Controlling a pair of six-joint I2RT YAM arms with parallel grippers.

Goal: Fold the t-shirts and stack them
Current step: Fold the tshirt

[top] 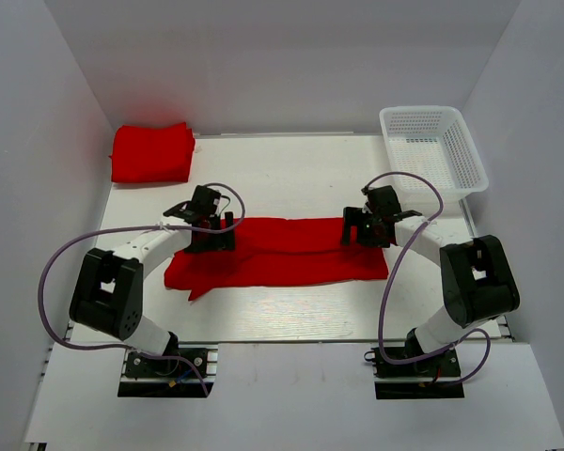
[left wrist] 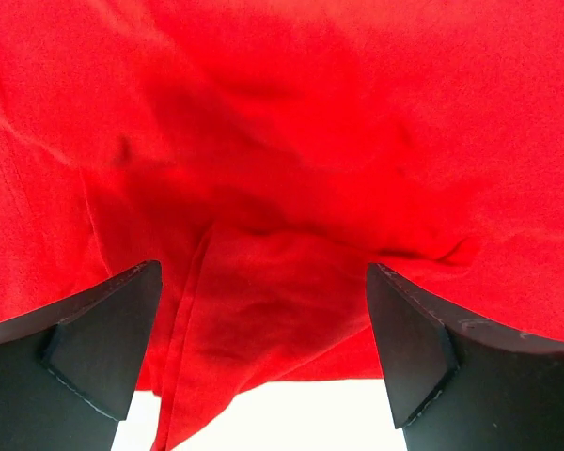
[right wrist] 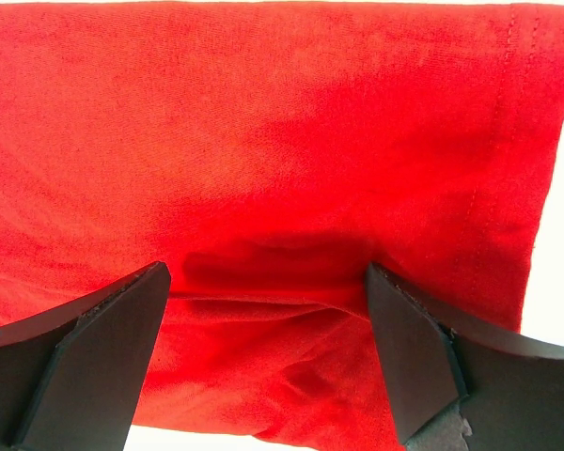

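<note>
**Both grippers released over a red t-shirt on the bench**

The left gripper point(left wrist: 263, 274) stands wide open, its two dark fingers point(left wrist: 103, 343) well apart and nothing pinched between them. Below the gap lies rumpled red cloth, with a raised crease running from the middle toward the near edge. White bench shows just past the near hem of the cloth.

The right gripper point(right wrist: 265, 274) is released as well, its fingers point(right wrist: 94, 357) spread to either side of a low ridge of folded fabric. To its right a double row of hem stitching runs near to far along the cloth's edge, with white surface beyond it.

From above, the left gripper point(top: 216, 228) sits over the left end of the red t-shirt point(top: 291, 256) and the right gripper point(top: 365, 228) over its right end. The shirt lies in the middle of the bench point(top: 291, 178) as a long band running left to right, with one layer doubled over along the far side. Its left end is ragged, and a flap points toward the near left.

A folded red stack point(top: 152, 153) rests at the far left corner, well apart from the spread shirt. A white mesh basket point(top: 423, 111) stands at the far right corner. Purple cables point(top: 52, 272) loop from each arm toward its base.
</note>
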